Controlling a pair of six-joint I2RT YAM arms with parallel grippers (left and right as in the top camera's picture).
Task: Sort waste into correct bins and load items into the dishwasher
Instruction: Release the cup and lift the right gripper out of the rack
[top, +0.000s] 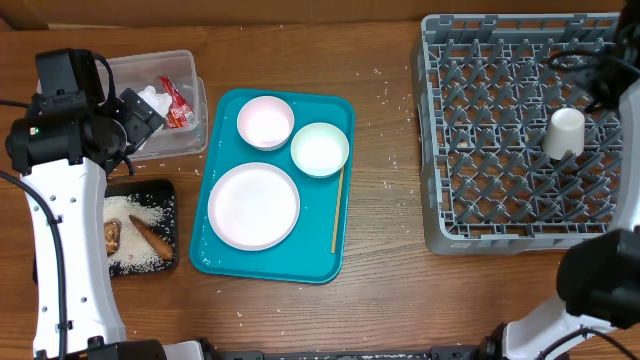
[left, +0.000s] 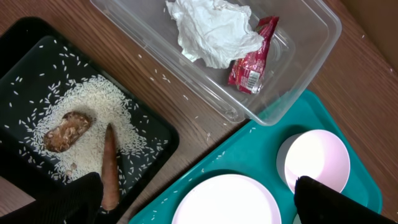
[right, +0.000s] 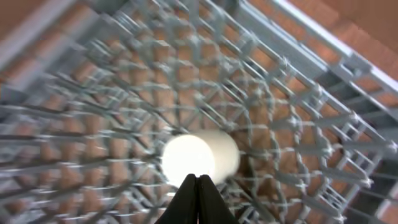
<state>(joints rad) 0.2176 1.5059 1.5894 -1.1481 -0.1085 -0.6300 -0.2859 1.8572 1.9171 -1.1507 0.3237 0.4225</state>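
**Sorting station seen from beside the counter.** The left hand (left: 199, 186) hangs over the front edge of the clear tub, its two dark fingers (left: 74, 199) spread fully apart and holding nothing. The right hand (right: 198, 183) hangs over the grey dish rack (top: 520, 215). Its fingers are pressed flat together with nothing between them.

- **Clear tub (top: 190, 140), far left of the counter (top: 385, 290):** holds a crumpled white napkin (left: 211, 31) and, touching it, a red-and-white wrapper (left: 252, 59).
- **Black tray, just in front of the tub:** carries a bed of white rice (left: 93, 102). On the rice lie a lumpy brown scrap (left: 67, 130) and, beside it, a long tapered brown scrap (left: 110, 165).
- **Teal tray, centre:** bears a large white plate (top: 253, 205), a smaller pink-tinged dish (top: 265, 122) and a pale green-tinged bowl (top: 320, 149). A thin wooden stick (top: 338, 210) lies along the tray's right edge.
- **Dish rack, right:** has a lattice floor and rows of upright pegs. A white cup (top: 565, 133) sits among the pegs near the right side, directly beneath the right hand. The wrist view is too blurred to tell which end of the cup faces up.
- **Loose rice grains (top: 385, 92):** dot the wood between the teal tray and the rack.
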